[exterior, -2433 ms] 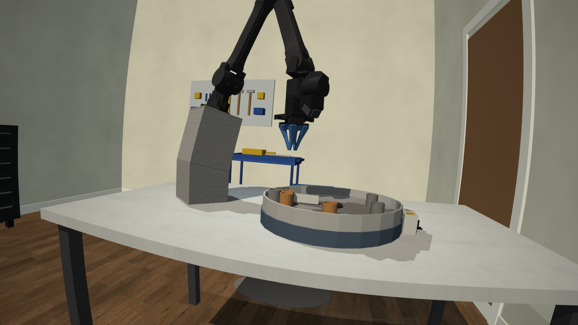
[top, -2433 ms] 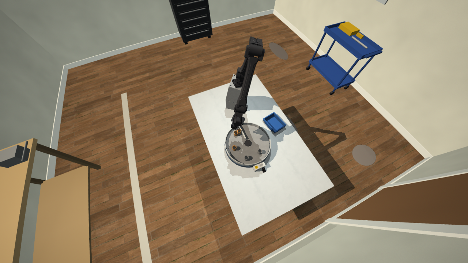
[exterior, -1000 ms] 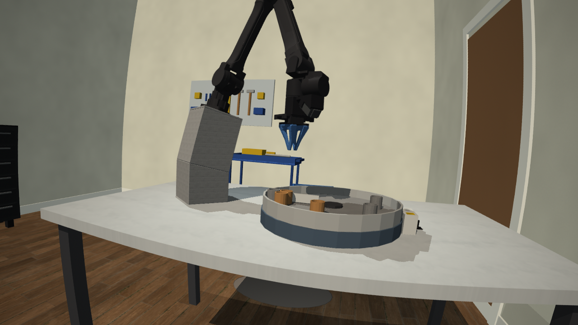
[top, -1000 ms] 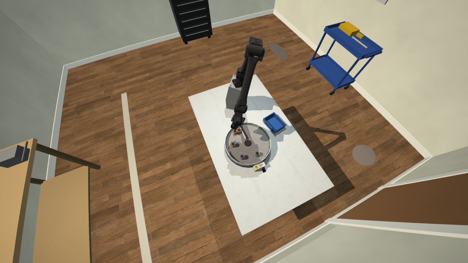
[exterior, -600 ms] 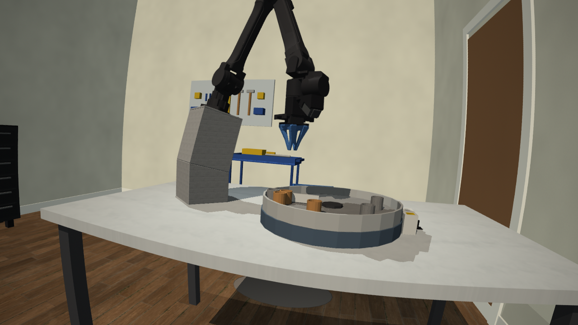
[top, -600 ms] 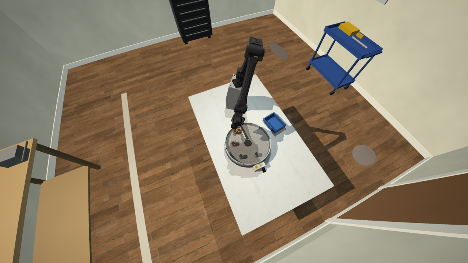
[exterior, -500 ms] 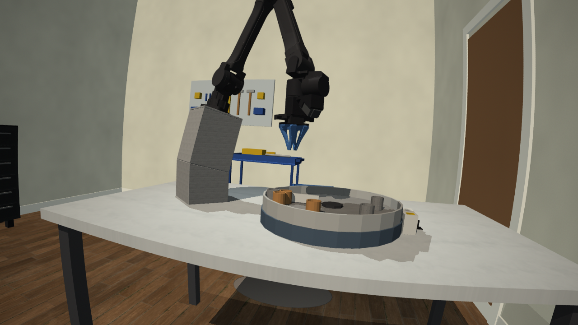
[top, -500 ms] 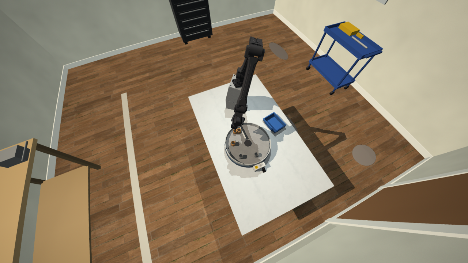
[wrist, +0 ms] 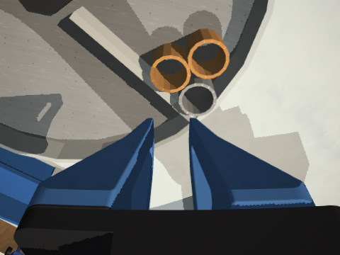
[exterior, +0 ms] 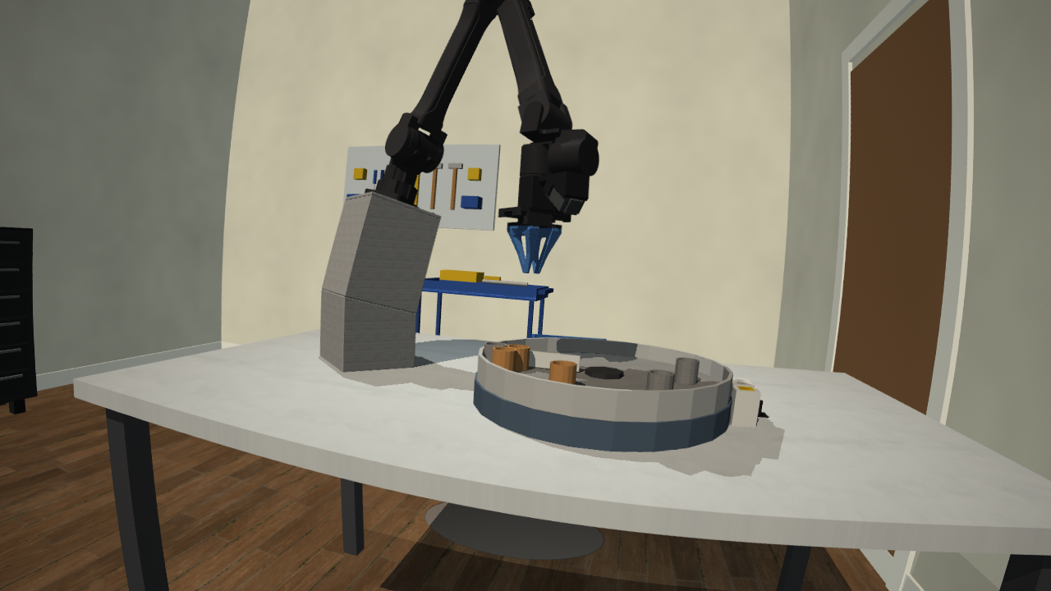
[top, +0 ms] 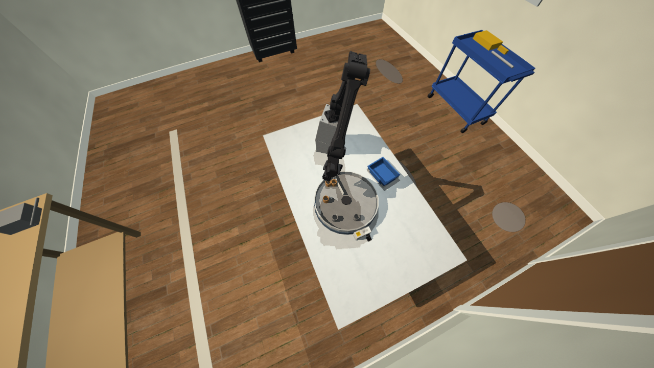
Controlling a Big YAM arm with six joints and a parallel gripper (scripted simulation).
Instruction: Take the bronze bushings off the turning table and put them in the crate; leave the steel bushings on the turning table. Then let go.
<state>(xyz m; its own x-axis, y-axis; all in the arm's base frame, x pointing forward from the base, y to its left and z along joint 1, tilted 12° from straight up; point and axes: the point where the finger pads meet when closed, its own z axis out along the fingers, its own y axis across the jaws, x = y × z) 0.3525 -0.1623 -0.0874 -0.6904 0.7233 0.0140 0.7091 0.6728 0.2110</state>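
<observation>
My hand [top: 330,175] [exterior: 532,272] [wrist: 171,128] hovers, fingers slightly apart, holding nothing. Two bronze bushings [top: 334,182] [exterior: 505,359] [wrist: 205,35] stand far left on the turning table [top: 354,205] [exterior: 602,402] [wrist: 88,95], another bronze bushing [top: 325,200] [exterior: 562,373] left; the blue crate [top: 383,170] sits right.
</observation>
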